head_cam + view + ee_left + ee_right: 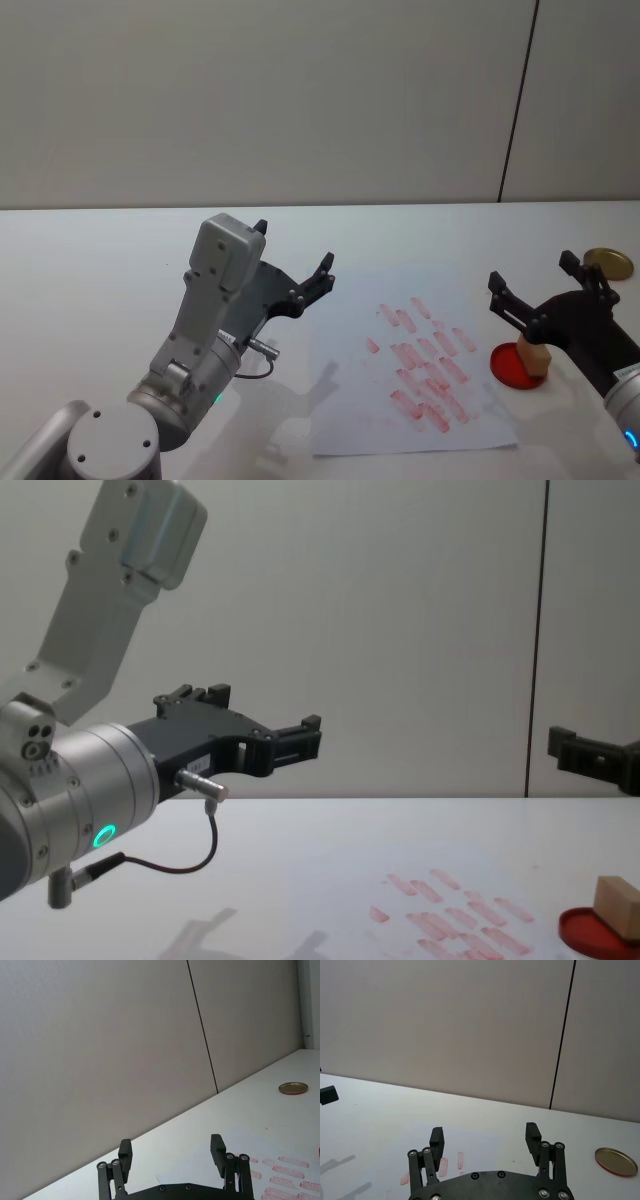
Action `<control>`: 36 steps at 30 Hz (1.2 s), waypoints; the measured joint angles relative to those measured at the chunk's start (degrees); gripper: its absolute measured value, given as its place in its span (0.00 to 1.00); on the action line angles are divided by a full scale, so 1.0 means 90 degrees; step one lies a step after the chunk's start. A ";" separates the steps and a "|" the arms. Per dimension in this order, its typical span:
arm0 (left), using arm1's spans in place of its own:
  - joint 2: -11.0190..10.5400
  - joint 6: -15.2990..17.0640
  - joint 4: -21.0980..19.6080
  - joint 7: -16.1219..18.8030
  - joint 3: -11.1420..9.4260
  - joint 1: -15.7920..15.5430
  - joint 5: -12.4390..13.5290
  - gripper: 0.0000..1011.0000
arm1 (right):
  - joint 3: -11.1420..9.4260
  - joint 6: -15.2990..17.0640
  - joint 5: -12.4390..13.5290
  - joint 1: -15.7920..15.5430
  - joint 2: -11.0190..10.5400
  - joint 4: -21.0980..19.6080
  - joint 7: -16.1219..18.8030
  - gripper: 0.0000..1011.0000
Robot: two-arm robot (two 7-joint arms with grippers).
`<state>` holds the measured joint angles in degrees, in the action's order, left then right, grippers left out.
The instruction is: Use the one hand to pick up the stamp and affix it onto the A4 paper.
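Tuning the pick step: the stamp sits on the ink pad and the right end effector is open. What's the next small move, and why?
Probably lower the right end effector onto the stamp, jaws open. It hangs open well above the stamp, which rests untouched on the red ink pad beside the A4 paper. The left end effector is raised left of the paper.
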<state>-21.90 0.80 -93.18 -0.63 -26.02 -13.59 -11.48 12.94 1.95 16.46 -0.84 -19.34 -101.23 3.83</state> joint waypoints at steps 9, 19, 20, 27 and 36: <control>0.0000 0.0000 0.0000 0.0000 0.0000 0.0000 0.0000 0.98 | 0.0000 0.0000 0.0000 0.0000 0.0000 0.0000 0.0000 0.99; 0.0000 0.0000 0.0000 0.0000 0.0000 0.0000 0.0000 0.98 | 0.0001 0.0000 0.0000 0.0000 0.0000 0.0000 0.0000 0.99; 0.0000 0.0000 0.0000 0.0000 0.0000 0.0000 0.0000 0.98 | 0.0000 0.0000 0.0000 0.0000 0.0000 0.0000 0.0000 0.99; 0.0000 0.0000 0.0000 0.0000 0.0000 0.0000 0.0000 0.98 | 0.0001 0.0003 -0.0001 0.0000 0.0003 0.0000 0.0000 0.99; 0.0000 0.0000 0.0000 0.0000 0.0000 0.0000 0.0000 0.98 | 0.0025 0.0239 0.0041 0.0027 0.0108 -0.0036 -0.0176 0.99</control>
<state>-21.89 0.79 -93.18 -0.63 -26.02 -13.59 -11.48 13.16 4.10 16.84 -0.60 -18.36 -101.56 2.24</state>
